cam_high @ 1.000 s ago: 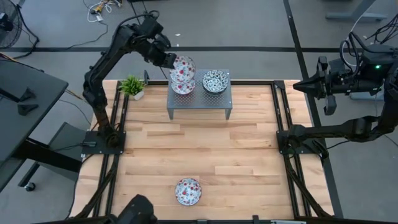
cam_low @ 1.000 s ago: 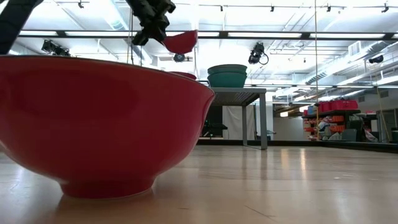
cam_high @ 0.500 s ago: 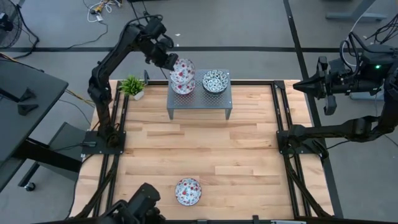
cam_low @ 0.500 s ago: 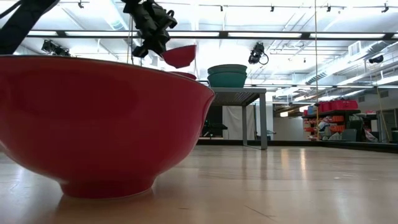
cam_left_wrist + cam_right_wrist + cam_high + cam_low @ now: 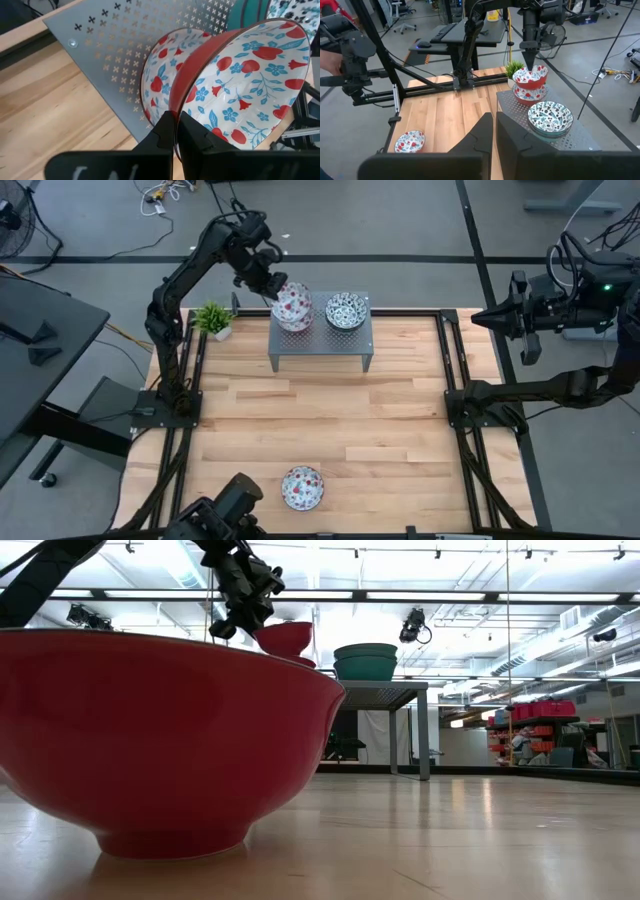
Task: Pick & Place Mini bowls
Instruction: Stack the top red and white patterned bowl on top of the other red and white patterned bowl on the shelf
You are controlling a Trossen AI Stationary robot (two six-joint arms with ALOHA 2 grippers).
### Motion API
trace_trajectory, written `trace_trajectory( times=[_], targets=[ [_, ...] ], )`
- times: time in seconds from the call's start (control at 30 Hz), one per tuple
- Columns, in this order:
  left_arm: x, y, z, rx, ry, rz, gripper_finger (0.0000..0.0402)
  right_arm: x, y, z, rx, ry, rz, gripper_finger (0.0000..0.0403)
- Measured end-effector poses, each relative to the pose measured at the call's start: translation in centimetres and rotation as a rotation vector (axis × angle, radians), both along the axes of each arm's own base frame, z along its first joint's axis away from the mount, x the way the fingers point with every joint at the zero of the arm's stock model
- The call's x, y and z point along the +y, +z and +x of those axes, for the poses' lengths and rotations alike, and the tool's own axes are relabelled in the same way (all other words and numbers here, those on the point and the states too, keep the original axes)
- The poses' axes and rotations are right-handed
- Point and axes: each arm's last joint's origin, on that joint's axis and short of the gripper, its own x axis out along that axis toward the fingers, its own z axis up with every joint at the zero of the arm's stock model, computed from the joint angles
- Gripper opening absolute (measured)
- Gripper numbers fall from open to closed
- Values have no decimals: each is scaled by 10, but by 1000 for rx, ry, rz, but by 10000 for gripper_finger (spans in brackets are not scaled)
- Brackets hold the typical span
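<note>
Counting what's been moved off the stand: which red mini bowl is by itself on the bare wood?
The red bowl at the table's near edge; the other two, one held in the left gripper, are at the grey stand.

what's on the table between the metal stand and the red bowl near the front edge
Nothing: in the high view, only bare wooden boards lie between the metal stand and the red bowl near the table's front edge.

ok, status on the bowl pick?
Left gripper shut on red bowl rim, held tilted over another red bowl on the stand. Right gripper shut, parked off-table. Nothing in the way.
</note>
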Motion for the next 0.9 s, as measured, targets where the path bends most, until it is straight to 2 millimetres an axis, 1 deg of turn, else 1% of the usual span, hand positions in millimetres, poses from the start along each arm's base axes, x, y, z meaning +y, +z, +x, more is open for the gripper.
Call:
trace_trajectory(
  times=[0.13, 0.33, 0.63, 0.9],
  targets=[
    [1, -2, 0, 8, 0, -9, 8, 0, 0, 0, 0, 0, 0, 25],
    [6, -16, 8, 49, -1, -31, 8, 0, 0, 0, 0, 0, 0, 25],
    [15, -34, 15, 94, -10, -71, 8, 0, 0, 0, 0, 0, 0, 25],
    [18, -42, 18, 122, -14, -87, 9, 0, 0, 0, 0, 0, 0, 25]
  ],
)
